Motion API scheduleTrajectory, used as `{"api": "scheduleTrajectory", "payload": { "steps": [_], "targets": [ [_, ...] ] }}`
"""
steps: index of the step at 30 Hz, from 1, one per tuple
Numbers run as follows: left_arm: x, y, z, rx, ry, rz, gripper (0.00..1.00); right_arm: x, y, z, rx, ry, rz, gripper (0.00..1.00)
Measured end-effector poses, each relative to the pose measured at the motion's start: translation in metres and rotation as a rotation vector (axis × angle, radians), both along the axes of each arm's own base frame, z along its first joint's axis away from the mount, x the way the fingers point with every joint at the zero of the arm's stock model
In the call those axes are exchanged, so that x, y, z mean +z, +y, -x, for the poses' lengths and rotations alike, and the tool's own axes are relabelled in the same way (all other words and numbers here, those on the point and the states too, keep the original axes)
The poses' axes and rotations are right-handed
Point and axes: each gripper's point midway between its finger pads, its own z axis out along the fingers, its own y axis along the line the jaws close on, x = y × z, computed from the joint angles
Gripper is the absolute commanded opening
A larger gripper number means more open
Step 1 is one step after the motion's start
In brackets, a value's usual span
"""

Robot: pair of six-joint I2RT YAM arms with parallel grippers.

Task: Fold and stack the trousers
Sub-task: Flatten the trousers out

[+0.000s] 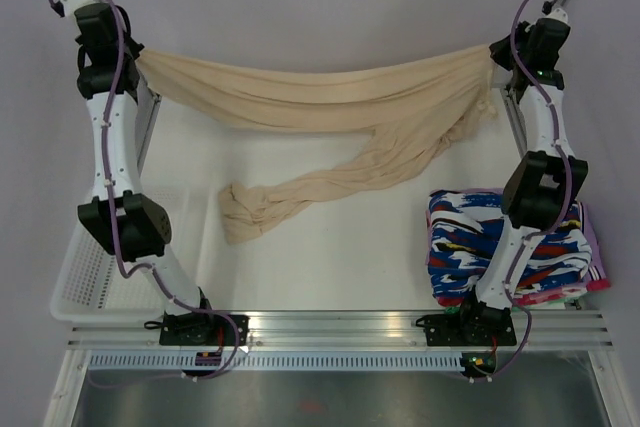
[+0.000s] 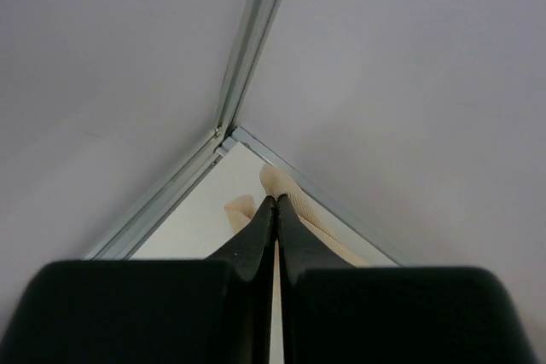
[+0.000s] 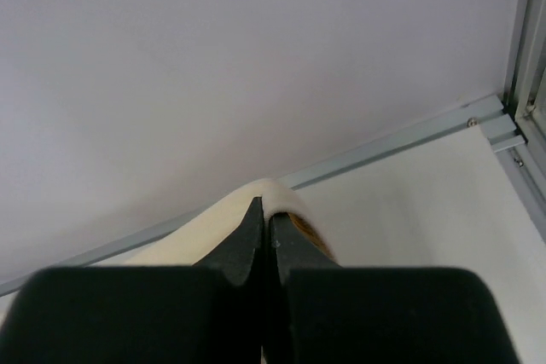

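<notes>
Trousers [image 1: 320,97]: plain cream fabric, strung across the far side of the table [image 1: 300,282] from 10 o'clock to 2 o'clock, sagging in the middle. I cannot tell whether the sagging span touches the table.

One leg drops away from the 2 o'clock end and runs as a twisted rope diagonally toward 8 o'clock. It lies on the white surface and ends in a crumpled bunch a little left of centre.

My left gripper [image 1: 140,59]: at 10 o'clock, jaws pressed together, clamping the left end of the trousers. In the left wrist view the fingers [image 2: 256,240] meet with no gap, and cream cloth shows just past the tips.

My right gripper [image 1: 497,59]: at 2 o'clock, jaws likewise closed, pinching the right end. In the right wrist view the cloth folds over the fingertips [image 3: 247,236]. A small knot of gathered fabric hangs just below this grip.

Stack of patterned garments [image 1: 460,247]: blue, white, red and black, at 4 o'clock, partly behind my right arm, apart from the trousers.

White mesh basket [image 1: 85,277]: at 8 o'clock, beside my left arm, at the table's left edge.
</notes>
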Motion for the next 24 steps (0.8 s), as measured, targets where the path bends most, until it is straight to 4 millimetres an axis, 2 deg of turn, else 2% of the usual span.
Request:
{"api": "scheduleTrajectory", "payload": {
  "steps": [2, 5, 8, 12, 15, 18, 21, 24],
  "targets": [
    [0.023, 0.003, 0.02, 0.03, -0.028, -0.014, 0.02, 0.029, 0.002, 0.014, 0.002, -0.04, 0.025, 0.0],
    [0.034, 0.01, 0.045, 0.075, -0.005, -0.015, 0.02, 0.065, 0.004, 0.033, -0.004, -0.085, 0.064, 0.0],
    [0.029, 0.021, 0.069, 0.13, 0.059, -0.01, 0.02, 0.085, 0.0, 0.051, -0.038, -0.087, 0.093, 0.0],
    [0.013, 0.03, 0.092, 0.187, 0.162, -0.003, 0.02, 0.092, -0.013, 0.074, -0.11, -0.033, 0.116, 0.0],
    [-0.004, 0.032, 0.099, 0.196, 0.224, 0.01, 0.02, 0.082, -0.025, 0.085, -0.157, 0.023, 0.12, 0.0],
    [-0.029, 0.031, 0.092, 0.188, 0.267, 0.04, 0.02, 0.058, -0.034, 0.086, -0.174, 0.092, 0.108, 0.0],
    [-0.063, 0.031, 0.069, 0.169, 0.305, 0.086, 0.02, 0.017, -0.039, 0.079, -0.173, 0.167, 0.088, 0.0],
    [-0.12, 0.032, 0.034, 0.144, 0.365, 0.153, 0.02, -0.033, -0.041, 0.065, -0.16, 0.239, 0.063, 0.0]
  ]
}}
